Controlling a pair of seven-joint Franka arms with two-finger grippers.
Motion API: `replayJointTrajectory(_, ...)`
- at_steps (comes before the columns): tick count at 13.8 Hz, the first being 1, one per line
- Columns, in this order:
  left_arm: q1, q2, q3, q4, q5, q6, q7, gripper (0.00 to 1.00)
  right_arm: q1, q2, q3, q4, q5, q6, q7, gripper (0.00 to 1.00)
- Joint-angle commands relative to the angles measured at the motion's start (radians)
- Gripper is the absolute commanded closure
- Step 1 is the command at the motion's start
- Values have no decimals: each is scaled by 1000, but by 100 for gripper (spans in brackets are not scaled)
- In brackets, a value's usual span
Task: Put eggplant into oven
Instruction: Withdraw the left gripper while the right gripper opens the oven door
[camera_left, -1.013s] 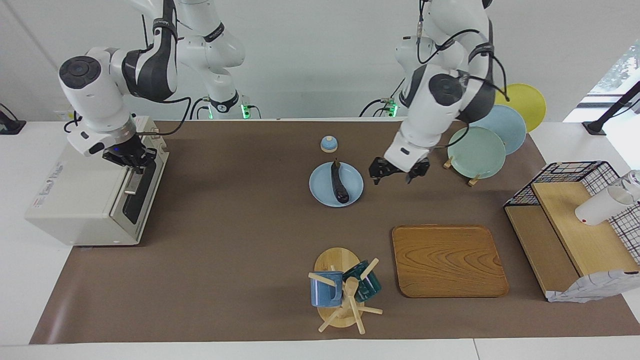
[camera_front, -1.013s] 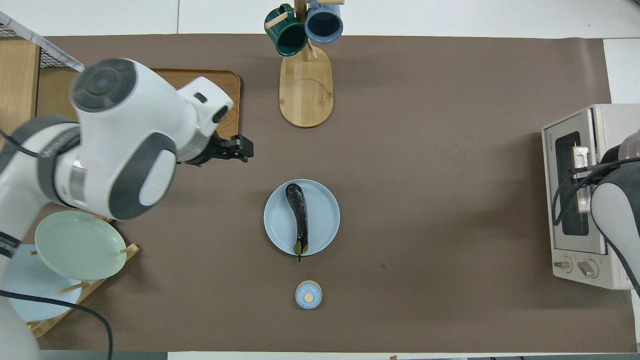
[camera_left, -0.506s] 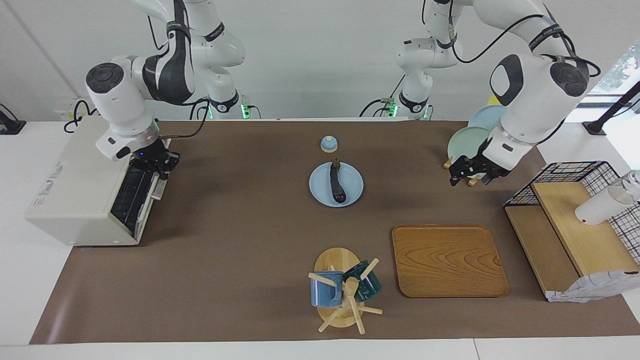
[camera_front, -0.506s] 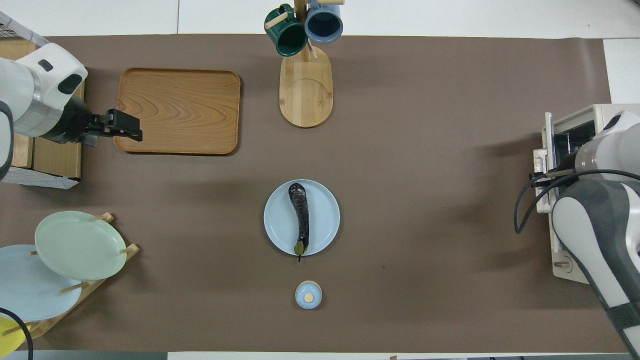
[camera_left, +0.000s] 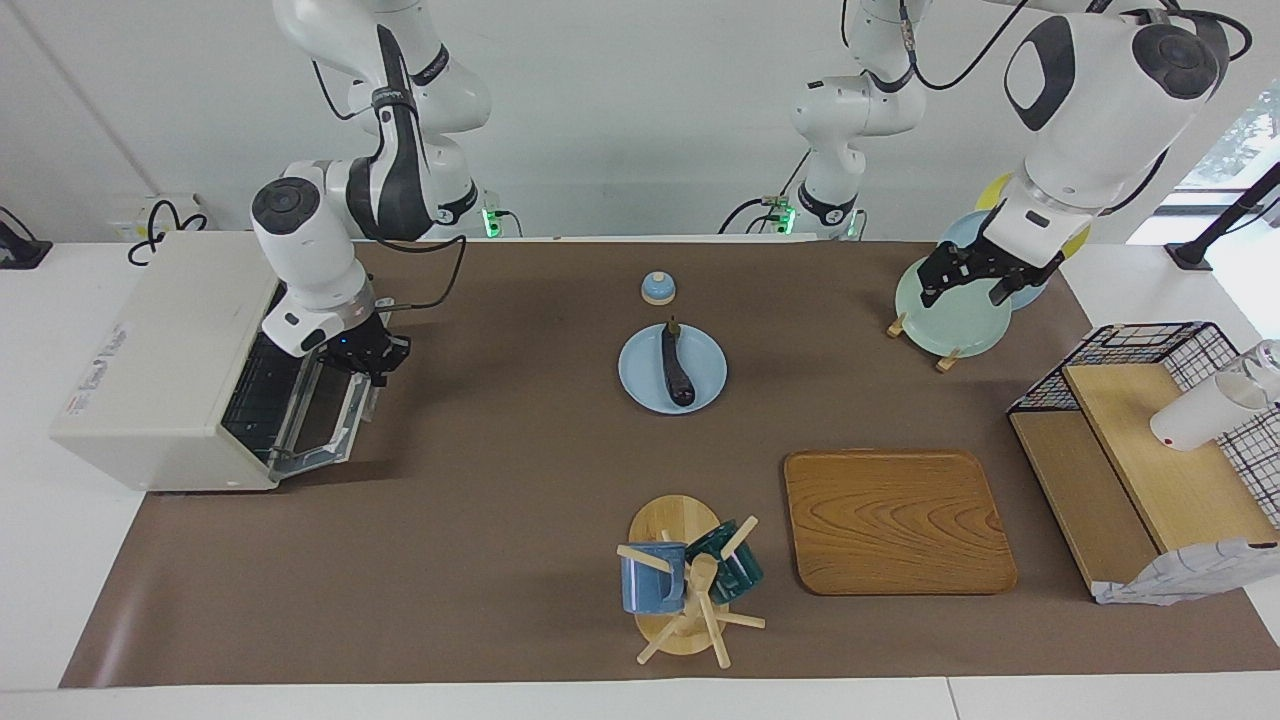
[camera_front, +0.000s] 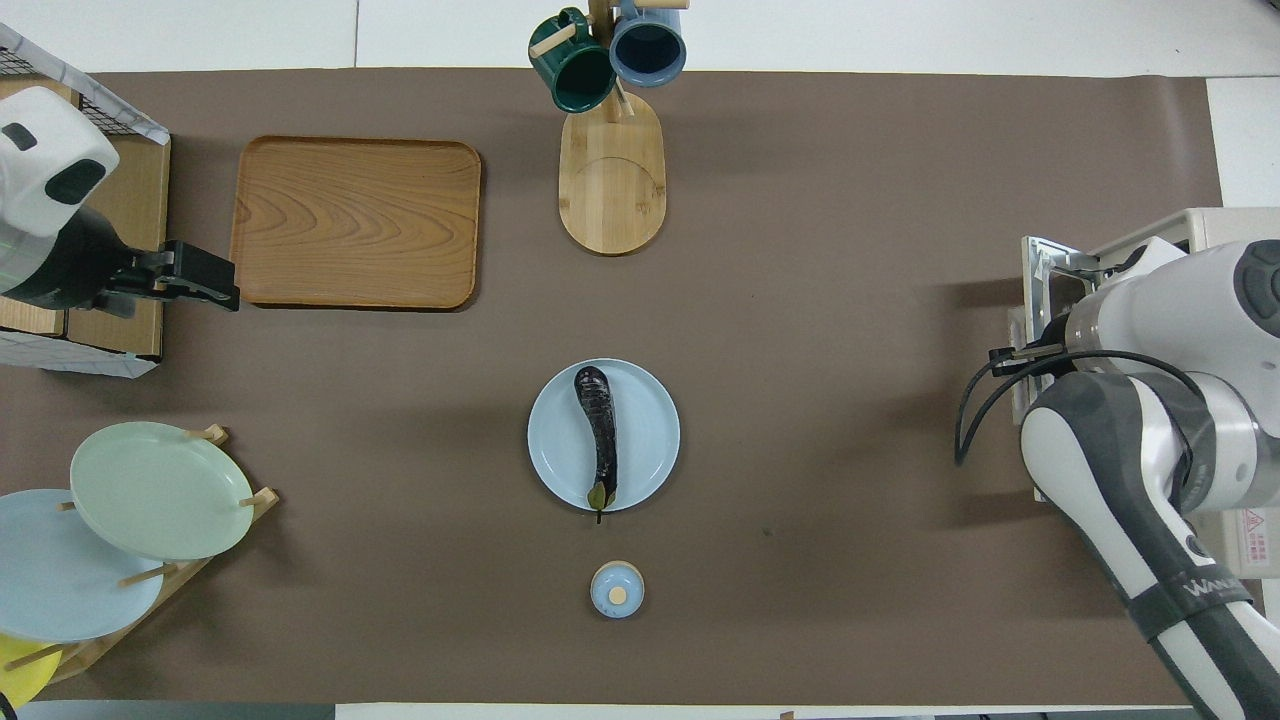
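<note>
At oven (camera_left: 170, 360) door (camera_left: 325, 420): right hand (camera_left: 368, 358) clamped shut on handle, door part-lowered. Step: opening oven. Eggplant (camera_left: 677, 365) lay on blue plate (camera_left: 700, 395), well apart from oven, toward bench middle. Left hand (camera_left: 975, 275) open, empty, waited near wooden tray. Next: drop door fully, let go, fetch eggplant.

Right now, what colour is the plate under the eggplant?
Light blue; the plate under the eggplant shows best in the overhead view.
</note>
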Motion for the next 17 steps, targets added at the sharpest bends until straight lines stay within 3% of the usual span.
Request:
replayJointTrajectory(1, 0, -39, -1, -57, 21, -12, 7, 0, 2, 23, -12, -17, -6, 76, 21, 100)
replayJointTrajectory(9, 23, -38, -5, -68, 9, 85, 10, 0, 24, 140, -10, -14, 68, 168, 46, 100)
replayJointTrajectory(12, 25, -33, -7, -65, 10, 89, 40, 0, 129, 149, -10, 50, 71, 95, 160, 100)
replayJointTrajectory(15, 42, -21, -16, -54, 10, 77, 48, 0, 297, 158, -10, 169, 71, -34, 352, 100)
replayJointTrajectory(17, 42, -24, -16, -56, 10, 74, 49, 0, 448, 176, -9, 298, 63, -143, 475, 76)
